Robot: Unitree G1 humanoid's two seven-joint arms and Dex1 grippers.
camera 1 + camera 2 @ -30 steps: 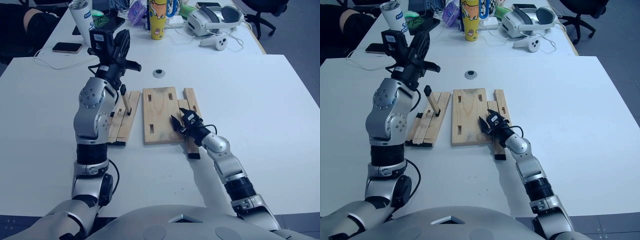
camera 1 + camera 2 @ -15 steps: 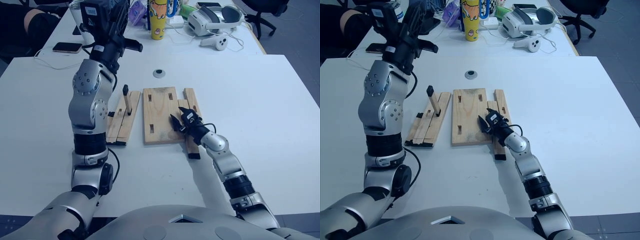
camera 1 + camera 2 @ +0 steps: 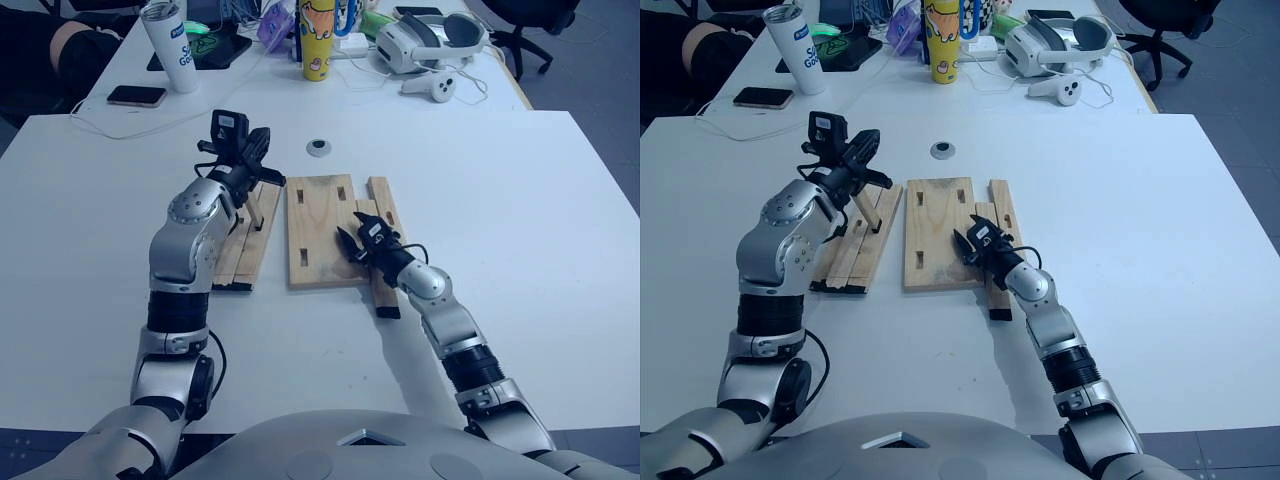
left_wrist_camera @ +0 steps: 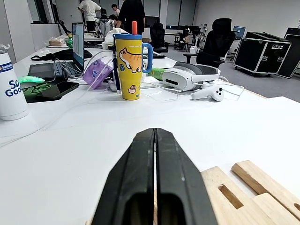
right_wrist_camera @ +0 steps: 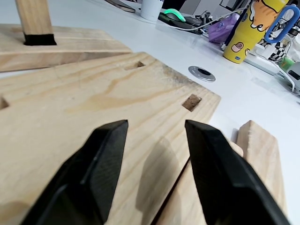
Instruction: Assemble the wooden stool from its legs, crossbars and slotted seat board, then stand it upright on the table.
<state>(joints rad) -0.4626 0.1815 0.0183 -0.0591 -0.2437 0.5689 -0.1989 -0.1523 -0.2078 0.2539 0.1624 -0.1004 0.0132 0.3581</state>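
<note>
The slotted seat board (image 3: 318, 232) lies flat in the middle of the white table. My right gripper (image 3: 358, 240) hovers low over its right edge, open and empty, its fingers (image 5: 105, 154) spread above the board (image 5: 70, 108). Two wooden bars (image 3: 381, 200) lie along the board's right side, one with a black end (image 3: 388, 306). Left of the board is a pile of flat wooden pieces (image 3: 238, 252) with one leg (image 3: 869, 210) standing up from it. My left gripper (image 3: 252, 166) is at that leg's top, its fingers (image 4: 136, 178) pressed together.
A round grommet (image 3: 318, 147) sits in the table behind the board. At the back are a yellow cup (image 3: 317, 40), a white tumbler (image 3: 165, 35), a phone (image 3: 135, 95), a headset (image 3: 430, 40) and its controller (image 3: 430, 85). Bare table (image 3: 520, 220) spreads to the right.
My left arm rose high above the pile, then came straight down to the upright leg's top. The right gripper has stayed over the board's right edge.
</note>
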